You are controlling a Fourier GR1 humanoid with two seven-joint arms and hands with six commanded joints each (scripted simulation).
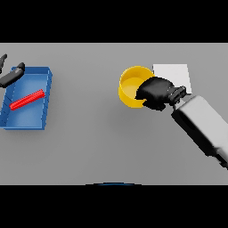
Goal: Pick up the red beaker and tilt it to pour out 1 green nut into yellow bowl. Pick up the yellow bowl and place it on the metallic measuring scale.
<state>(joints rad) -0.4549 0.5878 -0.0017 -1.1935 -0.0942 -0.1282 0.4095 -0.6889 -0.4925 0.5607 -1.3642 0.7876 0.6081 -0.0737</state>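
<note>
The yellow bowl (130, 85) sits right of the table's centre, touching the left edge of the pale square measuring scale (173, 74). My right hand (154, 92) grips the bowl's right rim, fingers curled over it; the arm reaches in from the lower right and covers part of the scale. No nut can be made out inside the bowl. A red beaker (27, 99) lies on its side in the blue tray (43, 76) at the far left. My left hand (10, 76) hangs over the tray's upper left corner, fingers relaxed, holding nothing.
The blue tray takes up the left edge of the grey table. The right forearm (202, 127) spans the lower right area.
</note>
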